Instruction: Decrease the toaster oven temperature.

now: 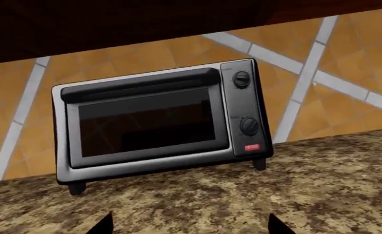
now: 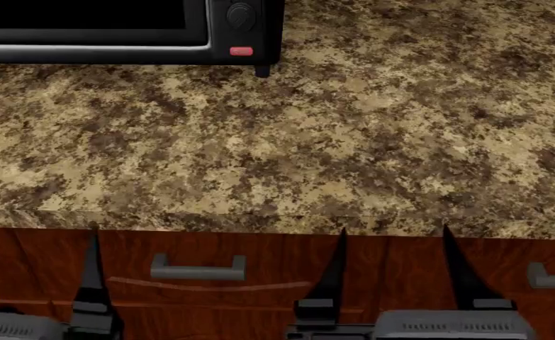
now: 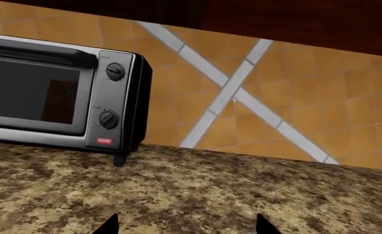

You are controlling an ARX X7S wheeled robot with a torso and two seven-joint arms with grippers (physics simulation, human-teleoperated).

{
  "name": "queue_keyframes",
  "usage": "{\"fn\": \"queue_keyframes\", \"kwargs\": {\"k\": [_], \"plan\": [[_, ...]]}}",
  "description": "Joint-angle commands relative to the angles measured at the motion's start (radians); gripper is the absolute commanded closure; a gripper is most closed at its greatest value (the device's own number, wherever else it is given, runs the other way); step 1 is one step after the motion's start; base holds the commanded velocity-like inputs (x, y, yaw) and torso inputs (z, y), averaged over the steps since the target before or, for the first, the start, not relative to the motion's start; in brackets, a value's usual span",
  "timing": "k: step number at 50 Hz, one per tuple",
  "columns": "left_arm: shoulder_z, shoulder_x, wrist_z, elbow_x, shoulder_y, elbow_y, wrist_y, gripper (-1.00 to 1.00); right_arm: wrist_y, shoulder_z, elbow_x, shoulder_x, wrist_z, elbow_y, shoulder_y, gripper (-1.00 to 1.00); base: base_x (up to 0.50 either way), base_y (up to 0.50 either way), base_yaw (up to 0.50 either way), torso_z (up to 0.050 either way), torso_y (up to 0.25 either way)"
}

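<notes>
Your toaster oven (image 1: 158, 122) sits at the back of the granite worktop (image 2: 353, 142), against the orange tiled wall (image 3: 275, 97). In the head view only its lower front shows at the upper left. Its dark glass door (image 1: 145, 124) is shut, handle bar across the top. Two round black knobs sit in the panel beside the door: upper knob (image 1: 241, 79), lower knob (image 1: 249, 126), with a small red button (image 1: 252, 147) under them. Dark cabinet (image 3: 295, 24) hangs above the wall tiles.

Your left gripper (image 2: 33, 283) is low in front of the worktop edge, fingers spread, holding nothing, well apart from the oven. Your right gripper (image 2: 395, 280) is beside it, also spread and empty, near the wooden drawer front (image 2: 201, 283) with its grey handle (image 2: 198, 268). Both wrist views show only the fingertips at the frame edge, pointing toward the oven across bare granite. Neither gripper touches a knob.
</notes>
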Motion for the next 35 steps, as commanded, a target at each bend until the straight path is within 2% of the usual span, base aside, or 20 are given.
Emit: {"fn": "queue_keyframes", "kwargs": {"k": [1,10,12,19,28,33,35], "plan": [[0.001,-0.016,0.019,-0.027,-0.063,0.091,-0.171,-1.00,0.165,0.002,0.005,0.006,0.012,-0.099,0.050,-1.00,0.00,0.00,0.00,0.000,0.000],[-0.008,-0.025,0.054,-0.083,-0.160,0.185,-0.390,-1.00,0.380,0.030,0.030,0.023,0.003,-0.212,0.136,-1.00,0.00,0.00,0.00,0.000,0.000],[-0.024,-0.018,0.058,-0.114,-0.196,0.210,-0.482,-1.00,0.483,0.057,0.038,0.016,0.013,-0.244,0.178,-1.00,0.00,0.00,0.00,0.000,0.000],[-0.060,-0.008,0.081,-0.196,-0.313,0.268,-0.705,-1.00,0.660,0.091,0.070,0.043,-0.014,-0.321,0.275,-1.00,0.00,0.00,0.00,0.000,0.000],[-0.109,0.015,0.082,-0.286,-0.482,0.326,-0.995,-1.00,0.963,0.098,0.096,0.094,-0.047,-0.385,0.482,-1.00,0.00,0.00,0.00,0.000,0.000],[-0.087,0.016,0.080,-0.289,-0.551,0.280,-1.018,-1.00,1.112,0.103,0.112,0.123,-0.072,-0.416,0.597,-1.00,0.00,0.00,0.00,0.000,0.000],[-0.084,0.018,0.080,-0.293,-0.561,0.284,-1.024,-1.00,1.117,0.120,0.118,0.120,-0.080,-0.407,0.606,-1.00,0.00,0.00,0.00,0.000,0.000]]}}
